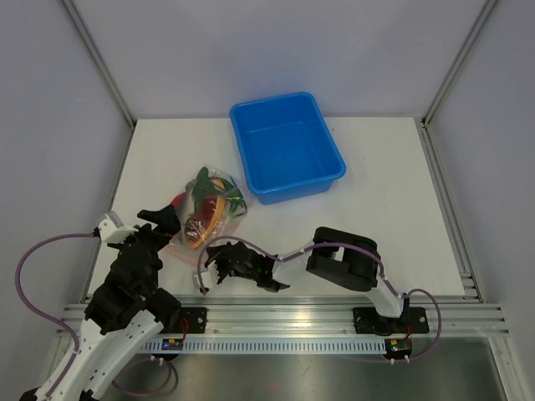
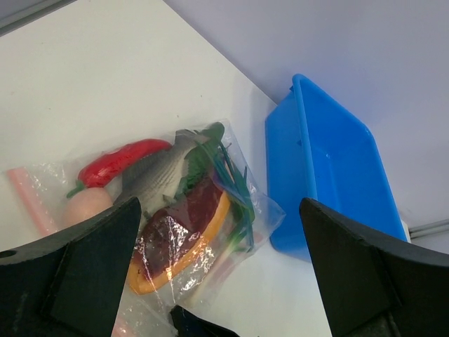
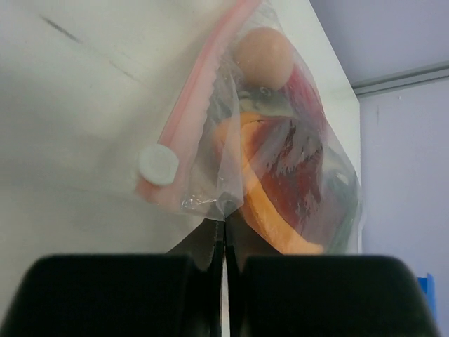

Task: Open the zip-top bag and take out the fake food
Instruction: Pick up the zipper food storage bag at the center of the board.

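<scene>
The zip-top bag point(image 1: 205, 210) lies on the white table left of the blue tub, with the fake food inside it. The left wrist view shows the bag point(image 2: 256, 207) holding a red chilli point(image 2: 119, 160), grey fish point(image 2: 156, 175), pale egg point(image 2: 88, 206) and dark red meat slice with an orange rim point(image 2: 184, 246). My right gripper point(image 3: 224, 223) is shut on a fold of the bag's plastic point(image 3: 231, 189) beside the pink zip strip point(image 3: 200, 98) and its white slider point(image 3: 158, 165). My left gripper point(image 2: 219, 205) is open over the bag's left side and holds nothing.
The blue tub point(image 1: 292, 188) stands empty behind and right of the bag, and also shows in the left wrist view point(image 2: 330, 175). Grey walls and metal frame posts ring the table. An aluminium rail runs along the near edge.
</scene>
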You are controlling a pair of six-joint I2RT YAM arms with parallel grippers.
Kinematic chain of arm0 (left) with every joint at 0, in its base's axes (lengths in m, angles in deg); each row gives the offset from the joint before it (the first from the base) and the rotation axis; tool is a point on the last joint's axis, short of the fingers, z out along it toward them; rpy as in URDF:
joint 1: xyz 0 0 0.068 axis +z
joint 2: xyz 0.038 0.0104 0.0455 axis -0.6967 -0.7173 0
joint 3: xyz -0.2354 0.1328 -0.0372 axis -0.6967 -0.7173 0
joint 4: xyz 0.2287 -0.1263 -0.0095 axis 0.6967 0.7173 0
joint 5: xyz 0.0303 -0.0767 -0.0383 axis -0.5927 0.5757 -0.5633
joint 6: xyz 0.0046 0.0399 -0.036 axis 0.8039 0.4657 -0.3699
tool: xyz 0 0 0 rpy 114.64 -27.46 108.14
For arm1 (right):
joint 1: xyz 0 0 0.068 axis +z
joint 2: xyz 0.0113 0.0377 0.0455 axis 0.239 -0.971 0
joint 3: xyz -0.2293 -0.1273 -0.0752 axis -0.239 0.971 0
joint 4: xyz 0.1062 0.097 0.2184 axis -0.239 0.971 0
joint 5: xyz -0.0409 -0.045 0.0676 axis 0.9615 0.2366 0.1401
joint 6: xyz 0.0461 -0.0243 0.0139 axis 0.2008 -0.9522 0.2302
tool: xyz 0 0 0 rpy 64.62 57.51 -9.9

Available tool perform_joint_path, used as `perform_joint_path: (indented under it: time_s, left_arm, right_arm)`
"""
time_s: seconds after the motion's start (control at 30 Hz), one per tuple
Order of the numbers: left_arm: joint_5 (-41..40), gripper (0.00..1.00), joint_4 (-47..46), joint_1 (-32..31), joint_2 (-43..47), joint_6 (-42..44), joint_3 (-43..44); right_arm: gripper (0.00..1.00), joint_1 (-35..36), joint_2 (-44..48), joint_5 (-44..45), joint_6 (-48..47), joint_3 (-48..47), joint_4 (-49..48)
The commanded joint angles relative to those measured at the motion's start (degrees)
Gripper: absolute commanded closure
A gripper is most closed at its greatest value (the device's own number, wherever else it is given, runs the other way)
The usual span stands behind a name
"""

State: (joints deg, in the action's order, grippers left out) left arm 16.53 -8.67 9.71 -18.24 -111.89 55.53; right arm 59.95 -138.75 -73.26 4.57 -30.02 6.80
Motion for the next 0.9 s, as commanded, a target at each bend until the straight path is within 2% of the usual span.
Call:
perform_joint_path:
  time_s: [0.0,0.13,0.3,0.53,0.73,0.87]
  left_arm:
    - [-1.73,0.01,-2.04,-0.08,-0.22,1.66,1.17]
    - [-0.68,0.01,-3.62,-0.08,-0.74,3.33,0.82]
    - [0.73,0.01,-4.94,-0.08,-0.75,5.08,0.38]
    - [4.68,0.01,-7.49,-0.08,3.2,8.43,-0.68]
    - [13.02,0.01,-13.45,-0.08,9.62,13.96,-4.45]
    - [19.17,0.01,-17.07,-0.08,13.75,17.48,-6.3]
  right_arm:
    - [1.0,0.49,7.13,-2.76,10.6,-2.12,-0.83]
    - [1.0,0.49,11.27,-3.03,20.61,-3.88,6.63]
    - [1.0,0.4,16.09,-3.03,28.09,-4.59,11.47]
    - [1.0,-0.21,20.15,-0.31,40.73,-7.3,22.09]
    - [1.0,-2.76,21.64,-3.11,50.93,-12.58,34.4]
    - [1.0,-5.66,22.69,-8.82,58.32,-14.34,38.55]
